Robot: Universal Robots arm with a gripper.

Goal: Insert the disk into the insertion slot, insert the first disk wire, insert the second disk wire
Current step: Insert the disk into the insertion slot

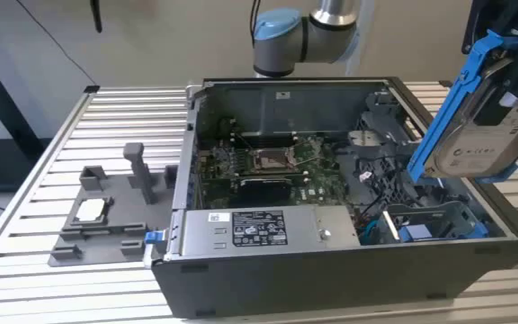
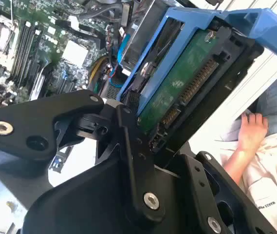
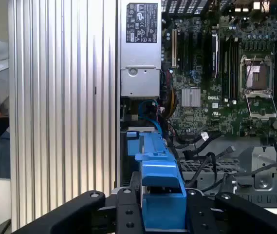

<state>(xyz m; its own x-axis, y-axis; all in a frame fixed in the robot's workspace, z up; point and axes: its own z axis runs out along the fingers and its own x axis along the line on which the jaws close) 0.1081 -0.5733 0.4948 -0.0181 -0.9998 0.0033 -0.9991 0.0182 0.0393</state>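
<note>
Gripper (image 1: pixel 509 94), black two-finger, clamped shut on the flat silver-grey disk (image 1: pixel 485 145) in its bright blue plastic frame. Disk is held tilted in air over the open dark-grey computer case (image 1: pixel 331 283), apart from the grey sheet-metal insertion slot (image 1: pixel 434 226) below. Loose black cables (image 1: pixel 376 196) lie just beside the slot. The silver power-supply box (image 1: pixel 259 229) flanks it on the exterior view's left. A person's hand (image 2: pixel 252 131) shows in the second wrist view.

White printed labels sit on the disk (image 1: pixel 488 145) and the power-supply box (image 1: pixel 331 226); their print is illegible.
</note>
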